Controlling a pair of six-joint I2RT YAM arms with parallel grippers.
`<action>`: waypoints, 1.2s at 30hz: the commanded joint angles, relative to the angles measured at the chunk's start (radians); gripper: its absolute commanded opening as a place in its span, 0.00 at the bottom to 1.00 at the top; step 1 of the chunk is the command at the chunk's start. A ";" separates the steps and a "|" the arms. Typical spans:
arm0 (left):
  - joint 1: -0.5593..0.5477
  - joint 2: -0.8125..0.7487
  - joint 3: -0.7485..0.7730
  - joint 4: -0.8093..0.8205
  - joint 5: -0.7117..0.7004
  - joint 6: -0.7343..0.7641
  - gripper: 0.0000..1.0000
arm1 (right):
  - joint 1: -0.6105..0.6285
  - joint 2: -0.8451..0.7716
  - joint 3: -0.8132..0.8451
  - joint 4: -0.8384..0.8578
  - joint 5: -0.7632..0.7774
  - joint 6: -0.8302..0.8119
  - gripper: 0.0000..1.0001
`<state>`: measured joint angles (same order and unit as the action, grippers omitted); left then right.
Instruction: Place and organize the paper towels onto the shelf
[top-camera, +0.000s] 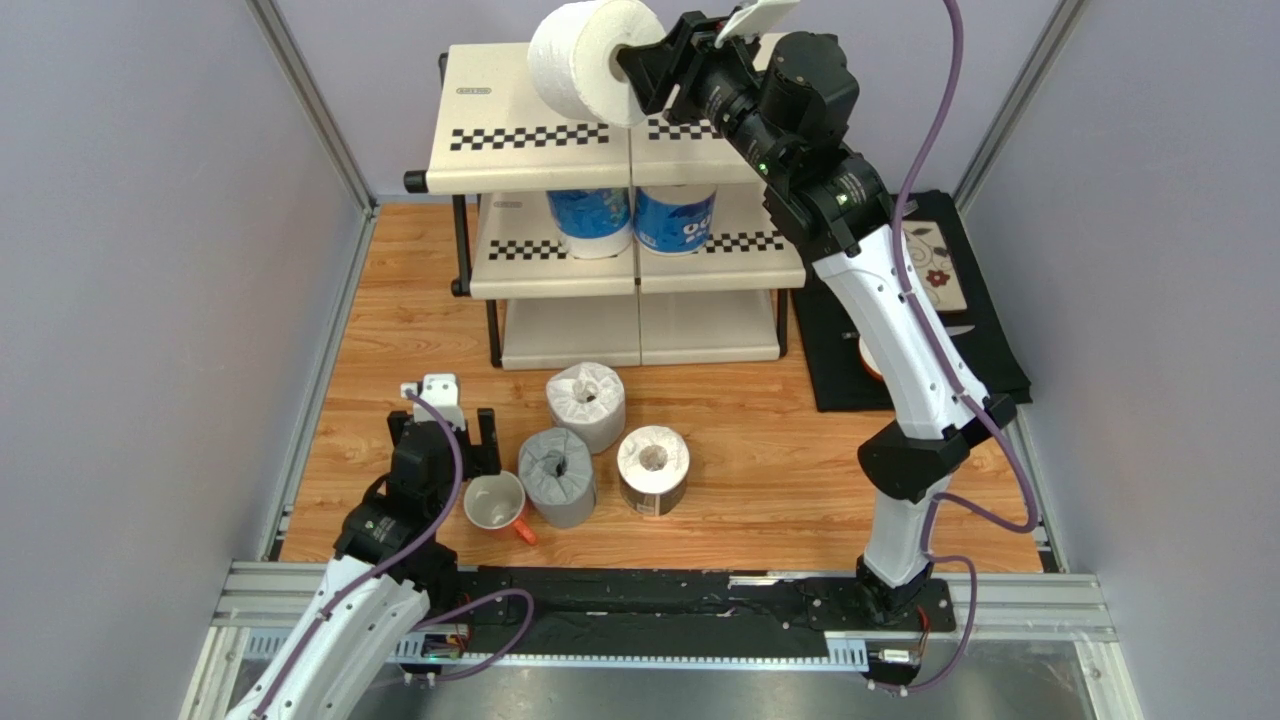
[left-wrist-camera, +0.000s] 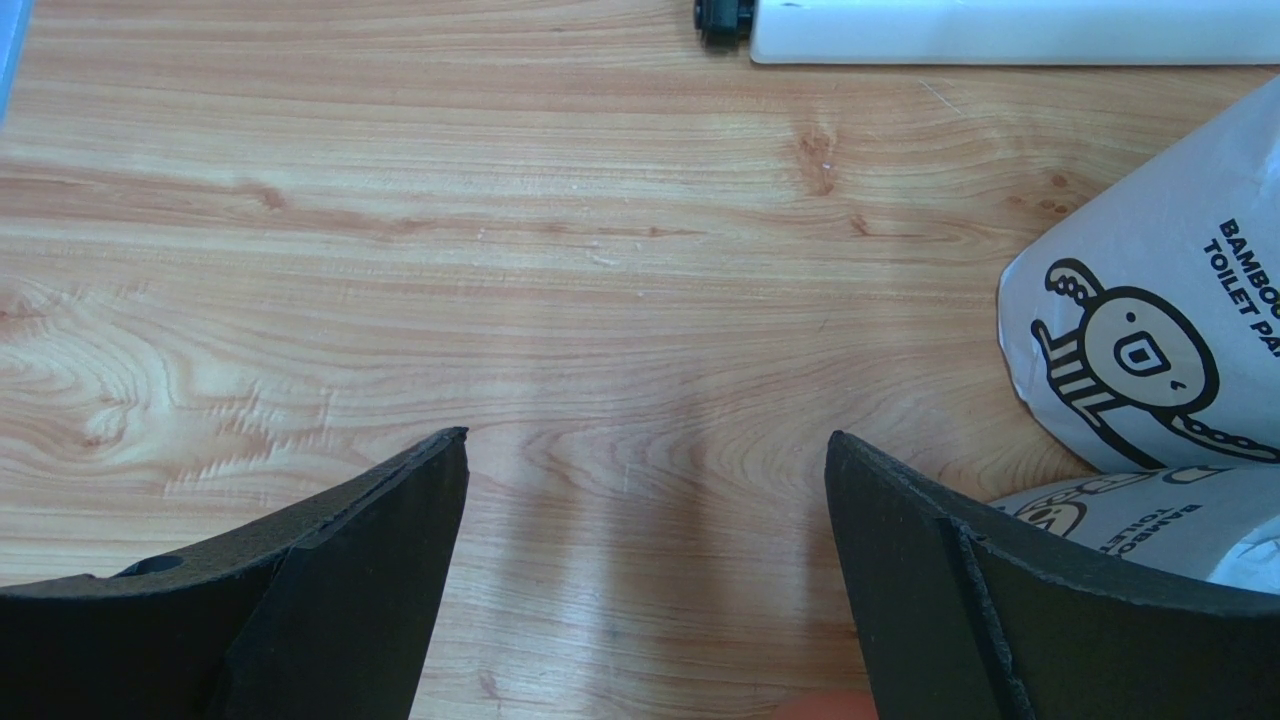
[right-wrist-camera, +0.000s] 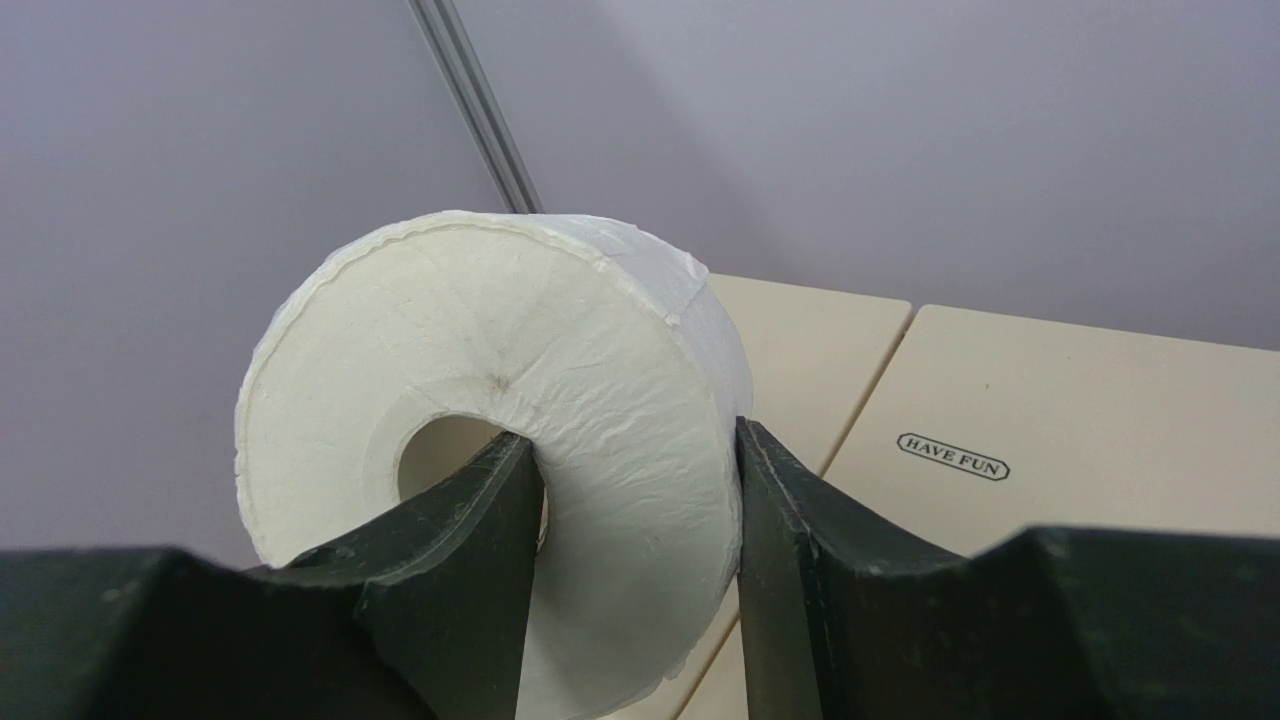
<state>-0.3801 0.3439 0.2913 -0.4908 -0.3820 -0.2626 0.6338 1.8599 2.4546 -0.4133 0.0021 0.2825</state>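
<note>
One white roll (top-camera: 589, 57) is clamped through its core by the right gripper (top-camera: 631, 75), with the shelf (top-camera: 504, 120) top beneath. The next move is probably to lower and release. Meanwhile the left gripper (top-camera: 445, 432) gapes empty.

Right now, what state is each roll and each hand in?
Plain white paper roll: on its side, held above the top of the cream three-tier shelf.
Blue-printed wrapped rolls: upright on the middle tier.
White wrapped roll, grey roll, white roll with a printed band: upright on the wooden table.
Right hand: shut on that roll, one finger in its core.
Left hand: open, empty.
</note>
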 joint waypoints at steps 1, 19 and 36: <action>0.001 0.003 0.039 0.003 -0.012 0.000 0.97 | 0.003 -0.016 0.043 0.107 0.045 -0.049 0.41; 0.001 -0.002 0.037 0.000 -0.026 -0.003 0.98 | 0.001 0.016 -0.003 0.120 0.070 -0.088 0.45; 0.001 0.004 0.035 0.003 -0.021 -0.001 0.97 | 0.003 0.009 -0.032 0.134 0.098 -0.114 0.63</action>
<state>-0.3801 0.3450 0.2913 -0.4988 -0.3985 -0.2626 0.6338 1.8977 2.4199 -0.3660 0.0753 0.1894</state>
